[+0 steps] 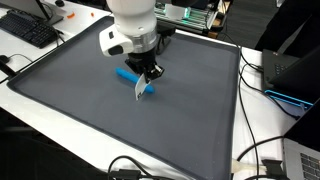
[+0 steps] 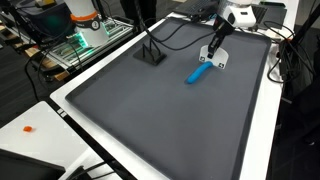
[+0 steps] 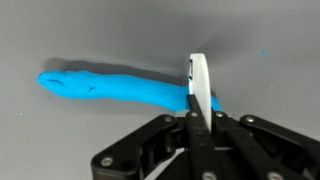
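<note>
A long blue object lies flat on the dark grey mat; it shows in both exterior views. My gripper is shut on a thin white flat piece, held edge-on and upright. The white piece's lower end reaches down at one end of the blue object; whether it touches the blue object I cannot tell. The gripper hangs just above that end, near the mat's far side.
A black keyboard lies beyond the mat's corner. A small black stand sits on the mat with cables running to it. Cables and a laptop lie along one white table edge. Electronics stand nearby.
</note>
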Robot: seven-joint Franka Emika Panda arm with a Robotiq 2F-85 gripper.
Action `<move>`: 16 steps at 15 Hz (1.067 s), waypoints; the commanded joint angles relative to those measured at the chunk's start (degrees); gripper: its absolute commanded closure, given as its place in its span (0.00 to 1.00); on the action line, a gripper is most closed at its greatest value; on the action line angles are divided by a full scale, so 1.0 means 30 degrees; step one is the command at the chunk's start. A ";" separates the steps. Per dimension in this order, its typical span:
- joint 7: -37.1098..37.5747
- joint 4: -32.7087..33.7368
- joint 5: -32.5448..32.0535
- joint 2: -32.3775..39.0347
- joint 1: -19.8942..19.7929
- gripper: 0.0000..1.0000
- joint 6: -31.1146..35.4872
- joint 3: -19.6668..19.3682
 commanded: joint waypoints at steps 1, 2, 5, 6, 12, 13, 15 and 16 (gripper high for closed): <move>0.0154 0.0135 0.0131 0.0719 0.0080 0.99 -0.0328 -0.0196; 0.0158 0.0122 0.0131 0.0744 0.0078 0.99 -0.0373 -0.0203; -0.0173 -0.0239 0.0240 0.0458 -0.0049 0.99 -0.0618 -0.0083; -0.0178 -0.0397 0.0424 0.0317 -0.0112 0.99 -0.0646 0.0007; -0.1254 -0.1167 0.1969 -0.0422 -0.0738 0.99 -0.0857 0.0669; -0.1441 -0.1243 0.2221 -0.0498 -0.0813 0.99 -0.0923 0.0734; -0.1883 -0.1509 0.2705 -0.0712 -0.0894 0.99 -0.0679 0.0903; -0.2206 -0.1721 0.2913 -0.0859 -0.0935 0.99 -0.0347 0.1025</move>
